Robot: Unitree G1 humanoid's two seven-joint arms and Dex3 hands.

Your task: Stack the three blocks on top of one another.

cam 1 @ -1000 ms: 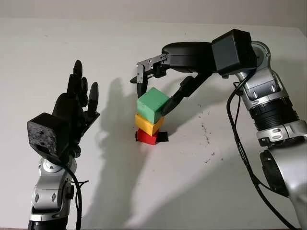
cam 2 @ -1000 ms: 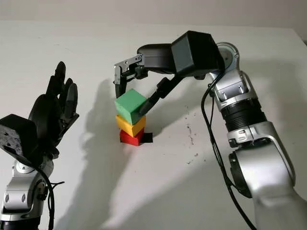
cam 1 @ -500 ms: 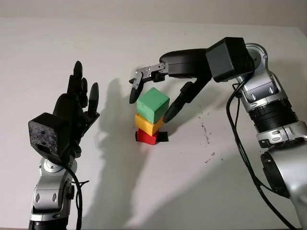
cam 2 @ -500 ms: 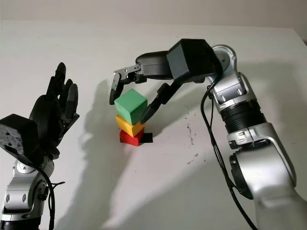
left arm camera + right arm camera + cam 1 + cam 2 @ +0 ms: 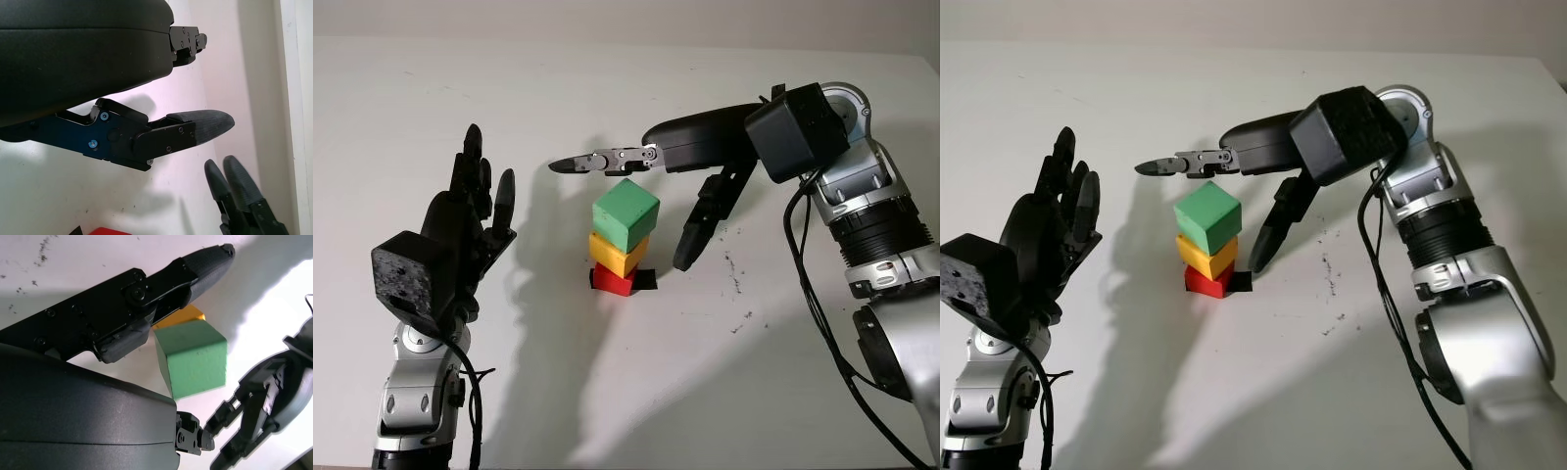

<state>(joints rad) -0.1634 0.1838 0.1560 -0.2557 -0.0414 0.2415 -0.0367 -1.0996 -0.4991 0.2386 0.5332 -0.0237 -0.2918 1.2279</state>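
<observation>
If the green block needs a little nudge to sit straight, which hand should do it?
Probably the right hand: it is open right over the green block, fingers either side. The left hand is open too, but held up well away from the stack.

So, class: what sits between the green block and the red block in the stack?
The yellow block, shown in both eye views: it rests on the red block and carries the green block.
</observation>
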